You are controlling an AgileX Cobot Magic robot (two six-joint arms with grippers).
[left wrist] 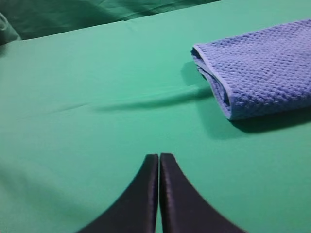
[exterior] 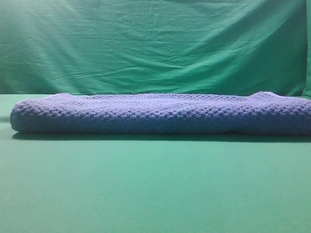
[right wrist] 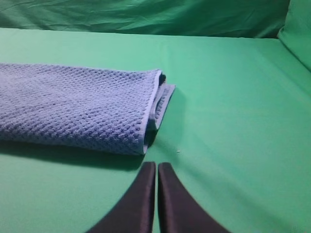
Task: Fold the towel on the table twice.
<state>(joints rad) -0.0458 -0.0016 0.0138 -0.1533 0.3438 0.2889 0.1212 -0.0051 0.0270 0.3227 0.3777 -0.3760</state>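
Clearly the thick blue waffle-knit towel (exterior: 160,114) lies folded on the smooth green table (exterior: 155,189), ahead of both finger pairs. My left fingers (left wrist: 159,156) and right fingers (right wrist: 156,165) are pressed together, empty. It looks soft, floppy, fairly heavy; I'd pinch its layered end corners.
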